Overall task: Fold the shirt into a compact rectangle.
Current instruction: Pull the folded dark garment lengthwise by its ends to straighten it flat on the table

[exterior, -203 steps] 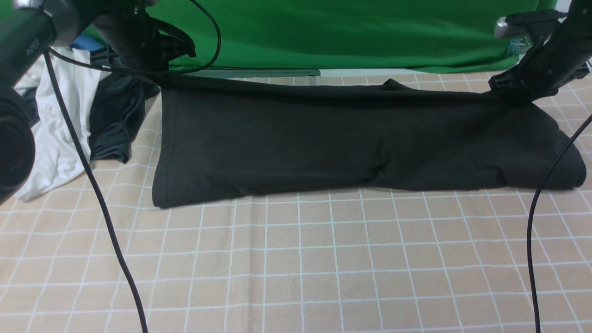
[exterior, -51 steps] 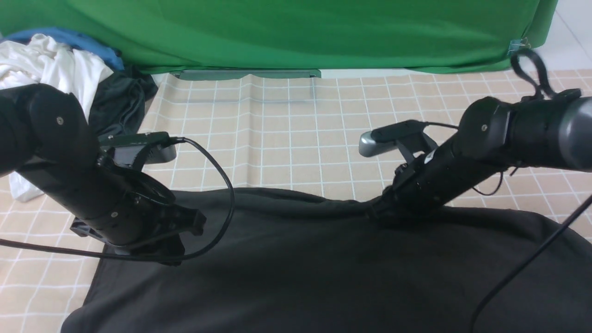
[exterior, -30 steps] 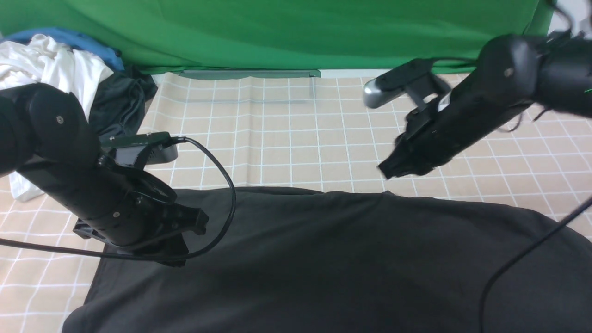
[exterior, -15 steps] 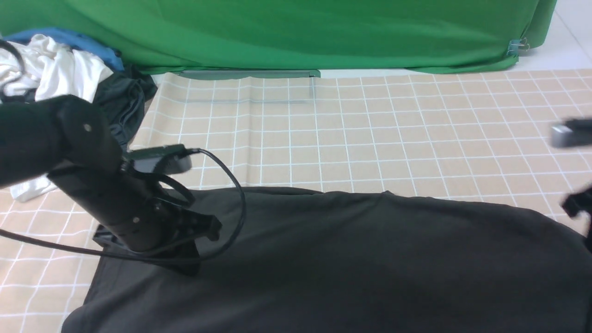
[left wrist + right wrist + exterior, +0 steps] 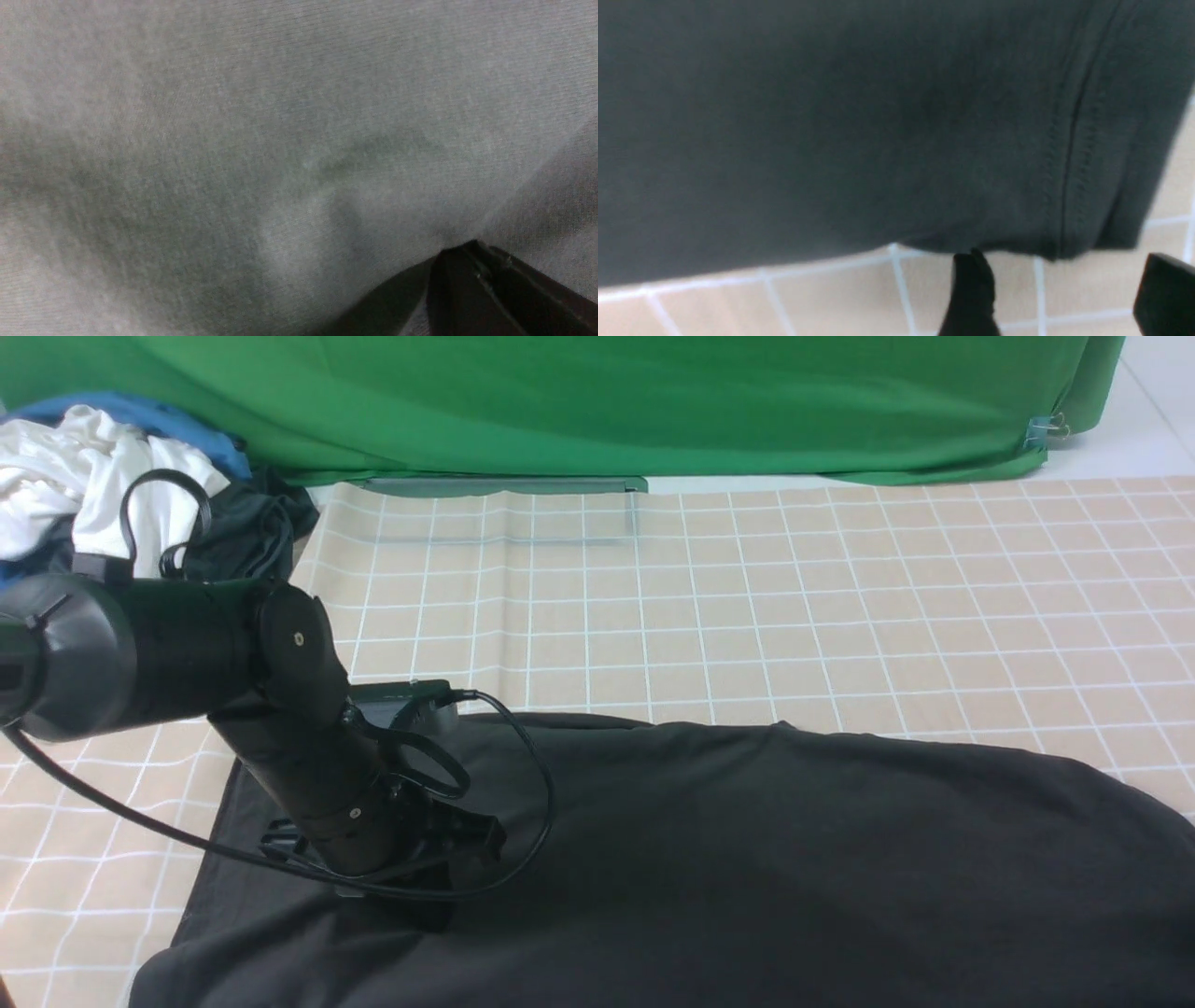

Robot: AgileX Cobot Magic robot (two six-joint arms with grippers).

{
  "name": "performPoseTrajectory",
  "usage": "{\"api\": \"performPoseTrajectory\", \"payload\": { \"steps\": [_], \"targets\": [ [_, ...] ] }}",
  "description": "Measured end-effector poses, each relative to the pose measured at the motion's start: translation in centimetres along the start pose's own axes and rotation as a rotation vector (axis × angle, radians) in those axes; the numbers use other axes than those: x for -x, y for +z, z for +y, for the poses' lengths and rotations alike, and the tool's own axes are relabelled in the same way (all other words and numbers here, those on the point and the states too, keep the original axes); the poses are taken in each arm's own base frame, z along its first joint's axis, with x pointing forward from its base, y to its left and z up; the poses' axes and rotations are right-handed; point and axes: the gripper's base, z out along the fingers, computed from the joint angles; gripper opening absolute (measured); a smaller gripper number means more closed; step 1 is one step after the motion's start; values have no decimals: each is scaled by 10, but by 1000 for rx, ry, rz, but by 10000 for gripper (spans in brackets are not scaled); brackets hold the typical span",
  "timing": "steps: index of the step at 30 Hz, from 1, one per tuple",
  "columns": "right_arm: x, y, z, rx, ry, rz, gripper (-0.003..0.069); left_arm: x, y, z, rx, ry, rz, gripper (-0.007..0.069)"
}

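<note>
Right claw (image 5: 1057, 280), now spread, reaches the black shirt's (image 5: 709, 859) edge, likely for another fold; left claw (image 5: 434, 924) presses together.

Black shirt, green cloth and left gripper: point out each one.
black shirt (image 5: 747, 859): front view, middle of its spread body
green cloth (image 5: 607, 411): front view, middle of its hanging face
left gripper (image 5: 476, 247): left wrist view, at its fingertips

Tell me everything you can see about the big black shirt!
The big black shirt looks like soft, smooth cloth. It lies spread wide across the table, running past the picture's near edge, not yet a compact rectangle. Its far edge is wavy, with a little peak. Up close, one part has a stitched seam. The shut left gripper seems to touch it.
</note>
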Motion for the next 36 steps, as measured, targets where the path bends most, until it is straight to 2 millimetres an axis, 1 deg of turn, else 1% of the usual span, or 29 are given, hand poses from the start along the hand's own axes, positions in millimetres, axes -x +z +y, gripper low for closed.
{"api": "performPoseTrajectory", "payload": {
  "steps": [1, 2, 4, 5, 6, 8, 14, 18, 20, 22, 26, 27, 28, 29, 30, 31, 34, 36],
  "targets": [
    [0, 3, 0, -3, 0, -13, 449, 0, 1, 0, 0, 0, 5, 18],
    [1, 5, -1, -5, -1, -23, 400, 0, 2, 0, 1, -1, 10, 18],
    [2, 6, -1, -9, -14, -38, 254, 0, 2, 0, 0, -1, 13, 18],
    [3, 6, -1, -11, -23, -41, 199, 0, 2, 0, 0, -2, 14, 18],
    [3, 6, -2, -17, -32, -48, 115, 0, 2, 0, 0, -1, 13, 18],
    [4, 5, -2, -26, -42, -49, 94, 0, 2, 0, 0, -1, 12, 18],
    [3, -3, -6, -68, -71, 5, 94, 0, 2, 0, 0, 1, 13, 18],
    [1, -4, -8, -86, -35, 35, 101, 0, 2, 0, -1, 1, 13, 18],
    [3, -9, -9, -97, 2, 33, 166, 0, 1, 0, -3, 0, 9, 18],
    [7, -16, -11, -122, 21, 31, 272, 0, -2, -1, -4, 3, -6, 18],
    [22, -35, -9, -108, 60, -24, 553, -2, -11, -2, 2, 18, -55, 18],
    [25, -38, -8, -93, 68, -46, 606, -2, -16, -3, 5, 27, -78, 18],
    [29, -41, -6, -74, 78, -75, 640, -3, -22, -4, 7, 36, -101, 18],
    [33, -42, -5, -54, 86, -108, 662, -5, -33, -6, 7, 50, -143, 18],
    [35, -42, -4, -41, 93, -127, 671, -6, -37, -7, 6, 53, -157, 18],
    [39, -40, -4, -41, 89, -148, 681, -10, -49, -10, 0, 65, -197, 19],
    [48, -28, -3, -24, 81, -142, 682, -20, -74, -16, -12, 88, -272, 19],
    [52, -19, -2, -6, 73, -116, 673, -26, -86, -18, -18, 99, -310, 19]
  ]
}}
